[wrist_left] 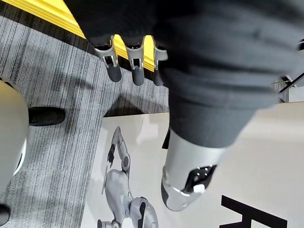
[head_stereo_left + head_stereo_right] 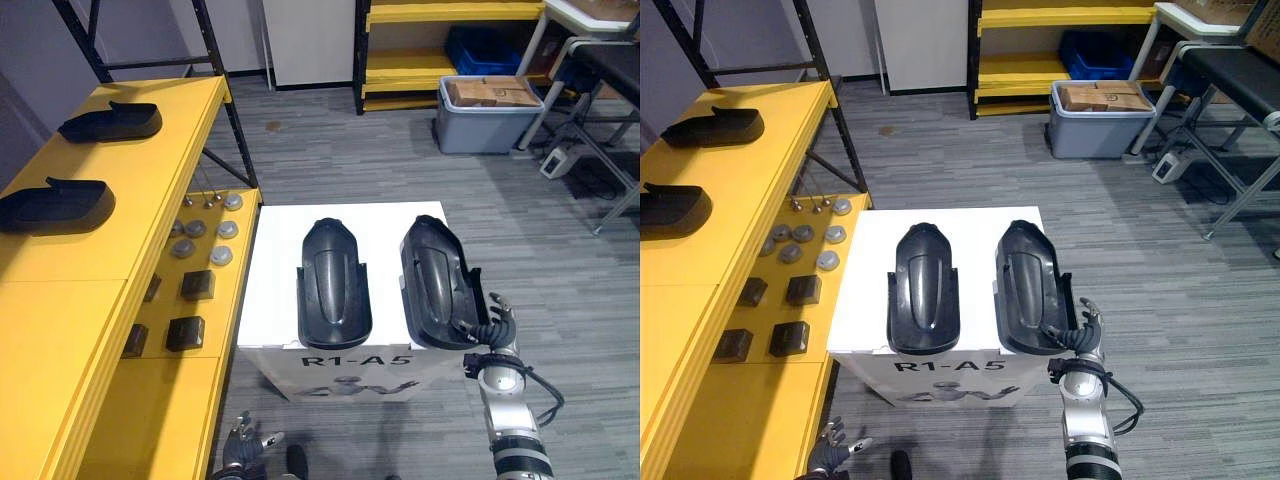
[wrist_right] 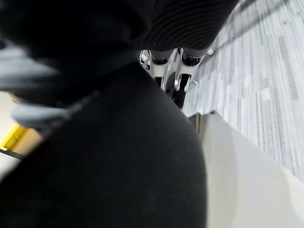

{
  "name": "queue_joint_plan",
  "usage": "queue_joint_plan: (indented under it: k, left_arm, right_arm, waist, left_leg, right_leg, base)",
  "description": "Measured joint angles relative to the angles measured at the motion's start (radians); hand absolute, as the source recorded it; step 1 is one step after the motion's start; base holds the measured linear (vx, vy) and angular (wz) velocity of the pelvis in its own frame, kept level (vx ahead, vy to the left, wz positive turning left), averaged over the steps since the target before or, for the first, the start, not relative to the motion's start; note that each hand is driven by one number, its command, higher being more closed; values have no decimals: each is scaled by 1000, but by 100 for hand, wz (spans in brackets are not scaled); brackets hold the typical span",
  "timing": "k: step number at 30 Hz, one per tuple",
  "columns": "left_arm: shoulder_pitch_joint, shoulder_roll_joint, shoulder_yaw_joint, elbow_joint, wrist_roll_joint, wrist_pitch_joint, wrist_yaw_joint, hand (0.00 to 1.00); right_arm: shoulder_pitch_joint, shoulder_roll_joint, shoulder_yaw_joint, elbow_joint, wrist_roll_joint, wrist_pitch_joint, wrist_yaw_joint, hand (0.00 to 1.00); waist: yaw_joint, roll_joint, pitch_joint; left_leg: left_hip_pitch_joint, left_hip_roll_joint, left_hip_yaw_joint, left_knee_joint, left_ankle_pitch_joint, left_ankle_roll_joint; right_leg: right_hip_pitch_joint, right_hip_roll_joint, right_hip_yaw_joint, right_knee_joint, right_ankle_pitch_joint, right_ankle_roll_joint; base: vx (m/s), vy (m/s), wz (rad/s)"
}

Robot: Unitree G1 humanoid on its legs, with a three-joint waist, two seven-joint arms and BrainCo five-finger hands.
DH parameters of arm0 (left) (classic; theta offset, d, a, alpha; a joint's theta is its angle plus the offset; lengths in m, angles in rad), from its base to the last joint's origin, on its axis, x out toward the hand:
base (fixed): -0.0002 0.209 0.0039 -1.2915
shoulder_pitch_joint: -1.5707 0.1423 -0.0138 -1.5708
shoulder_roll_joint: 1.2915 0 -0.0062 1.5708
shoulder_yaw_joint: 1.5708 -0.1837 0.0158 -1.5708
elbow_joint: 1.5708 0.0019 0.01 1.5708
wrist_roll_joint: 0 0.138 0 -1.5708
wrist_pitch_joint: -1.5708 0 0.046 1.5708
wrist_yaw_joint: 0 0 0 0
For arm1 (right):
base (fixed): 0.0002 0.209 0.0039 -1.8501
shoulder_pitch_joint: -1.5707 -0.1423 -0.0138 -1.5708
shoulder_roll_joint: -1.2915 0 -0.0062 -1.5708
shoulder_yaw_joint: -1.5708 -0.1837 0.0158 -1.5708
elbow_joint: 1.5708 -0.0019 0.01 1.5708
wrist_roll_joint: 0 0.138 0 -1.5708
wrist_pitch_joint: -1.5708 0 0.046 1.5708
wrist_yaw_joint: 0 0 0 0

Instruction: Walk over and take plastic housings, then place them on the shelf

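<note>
Against the right hand (image 2: 492, 322), at its inner side, lies the near corner of a black housing (image 2: 435, 275), which rests on a white box (image 2: 275, 260). The hand touches the rim there, but I cannot tell whether it has closed on it. Just past that housing, further from the hand, a second housing (image 2: 335, 280) lies parallel. The left hand (image 2: 243, 443) hangs low beside the box, loose and holding nothing. Close beside the left hand stands the yellow shelf (image 2: 150, 180), with two more housings (image 2: 110, 122) on it.

The risk, as I judge it, is a one-cornered hold. Lifted from that end alone, the long smooth housing could swing, slip free, or knock its neighbour off the box.
</note>
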Motion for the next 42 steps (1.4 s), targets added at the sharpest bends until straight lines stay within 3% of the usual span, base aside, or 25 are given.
queue_joint_plan:
  k: [7, 12, 16, 21, 28, 33, 37, 42]
  left_arm:
    - [0, 1, 0, 13, 0, 5, -4, 0]
    - [-4, 1, 3, 9, -1, 5, -4, 0]
    - [-6, 0, 27, -36, -1, 5, -1, 0]
    - [9, -6, 91, -190, -1, 4, 16, 0]
    - [9, -64, 231, -504, -29, -25, 62, 0]
    - [3, -80, 225, -697, -44, -59, 94, 0]
    - [-35, -78, 112, -833, -45, -86, 109, 0]
    - [-167, -59, -91, -842, -96, -94, 99, 0]
  right_arm:
    - [-7, -21, -22, 44, 96, -9, 4, 100]
    - [8, -2, -21, 20, 102, -11, 8, 100]
    - [32, 27, -24, -55, 76, 14, 7, 100]
    - [87, 47, -45, -245, 38, 23, -7, 100]
    - [92, 112, -84, -552, -38, 22, -95, 100]
    - [96, 125, -13, -647, -93, 16, -103, 100]
    - [90, 125, 109, -682, -147, -9, -101, 100]
    - [68, 124, 259, -682, -148, -31, -89, 100]
  waist:
    - [-1, -8, 3]
    - [-2, -13, 1]
    - [6, -13, 1]
    - [8, -13, 1]
    - [-6, -14, 2]
    - [-5, -13, 1]
    - [-5, -12, 0]
    - [-13, -12, -4]
  left_leg:
    - [5, -1, -12, 0, -1, -2]
    - [10, 3, -11, 1, -4, -5]
    - [11, 3, -13, 4, -5, -7]
    - [12, 9, -14, 5, -5, -6]
    - [11, 9, -23, 5, -8, -9]
    - [12, 5, -34, 4, -9, -9]
    - [11, 0, -36, 5, -4, -3]
    - [11, -3, -36, 5, 1, 2]
  right_leg:
    - [22, 2, -3, -17, 0, 1]
    - [26, 6, 3, -18, 0, 0]
    - [26, 6, 4, -15, 2, -1]
    - [25, 11, 6, -13, 20, -5]
    - [26, 9, 6, -8, 29, 4]
    - [26, 6, 2, -10, 29, 5]
    - [26, 2, 0, -9, 28, 5]
    - [26, 0, 1, -8, 30, 7]
  base:
    - [5, 3, 3]
    - [43, -6, -2]
    - [9, -1, 0]
    - [0, 0, 0]
    - [-29, 10, 0]
    - [-63, 17, 4]
    - [-26, 13, 1]
    - [0, 0, 0]
